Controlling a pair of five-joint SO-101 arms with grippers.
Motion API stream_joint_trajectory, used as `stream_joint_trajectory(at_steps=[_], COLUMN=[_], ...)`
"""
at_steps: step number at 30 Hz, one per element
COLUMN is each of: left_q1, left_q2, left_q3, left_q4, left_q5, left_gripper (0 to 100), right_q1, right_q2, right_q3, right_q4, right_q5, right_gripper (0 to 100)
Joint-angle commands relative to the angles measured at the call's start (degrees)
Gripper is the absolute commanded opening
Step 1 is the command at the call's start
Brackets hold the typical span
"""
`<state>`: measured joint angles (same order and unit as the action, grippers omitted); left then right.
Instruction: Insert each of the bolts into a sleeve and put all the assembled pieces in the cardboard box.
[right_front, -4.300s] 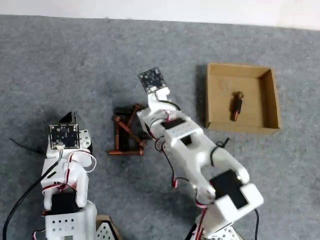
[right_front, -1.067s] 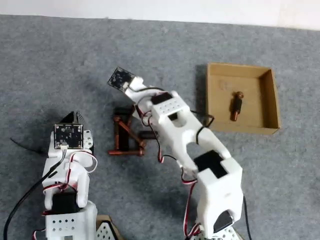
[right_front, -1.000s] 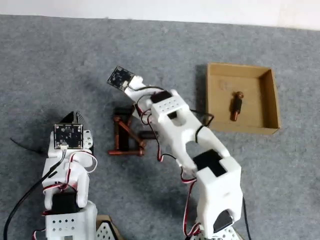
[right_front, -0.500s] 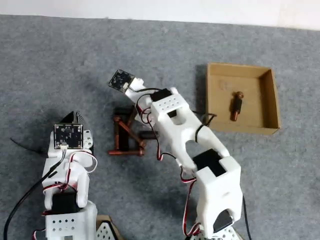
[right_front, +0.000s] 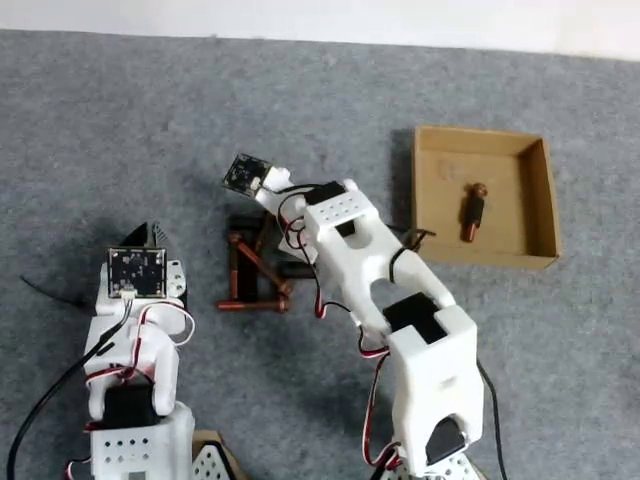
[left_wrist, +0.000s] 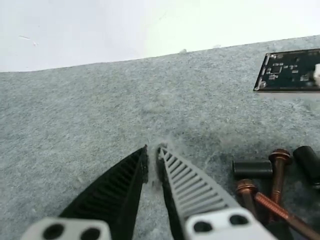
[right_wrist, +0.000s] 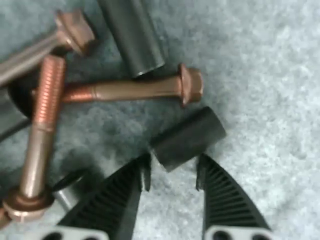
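High view lays out a grey mat that runs wide on the far side up to a white strip at its back edge. The cardboard box sits to the right, well apart from the heap of loose parts in the middle. The right arm spans the ground between them and overhangs the heap. The left arm stands on the heap's other side, near it but apart. 1 assembled piece, a copper bolt through a black sleeve, lies in the box, apart from its walls.

Right wrist view has the right gripper low over the mat with its jaws apart. 1 short black sleeve, a plain matte tube on its side, lies with its near end at the mouth of that gap; whether a tip touches it cannot be told. 3 copper bolts with flanged heads and threaded ends lie crossed just beside it, and a 2nd sleeve lies past them.

Left wrist view shows the left gripper over the mat, jaws together with only a thin slit between the tips.
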<state>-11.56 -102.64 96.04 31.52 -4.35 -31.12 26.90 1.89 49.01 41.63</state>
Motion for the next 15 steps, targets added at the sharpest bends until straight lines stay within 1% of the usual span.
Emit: stream_joint_trajectory(at_steps=[1, 6, 10, 12, 15], left_q1=[0.66, 0.66, 0.66, 0.66, 0.66], left_q2=[-0.13, -0.13, -0.13, -0.13, -0.13], left_q3=[1.19, 1.19, 1.19, 1.19, 1.19], left_q4=[-1.14, -1.14, -1.14, -1.14, -1.14], left_q5=[-0.44, -0.44, -0.44, -0.44, -0.44], left_gripper=[5, 5, 5, 5, 5], right_q1=[0.48, 0.4, -0.31, -1.36, -3.21], right_q2=[0.31, -0.22, -0.22, -0.22, -0.31], right_q3=[-0.13, -0.48, -0.57, -0.57, -1.01], right_q4=[-0.22, -0.22, 0.22, 3.47, 5.49], right_q5=[0.09, -9.23, -10.11, -10.37, -15.38], right_gripper=[14.2, 14.2, 14.2, 14.2, 14.2])
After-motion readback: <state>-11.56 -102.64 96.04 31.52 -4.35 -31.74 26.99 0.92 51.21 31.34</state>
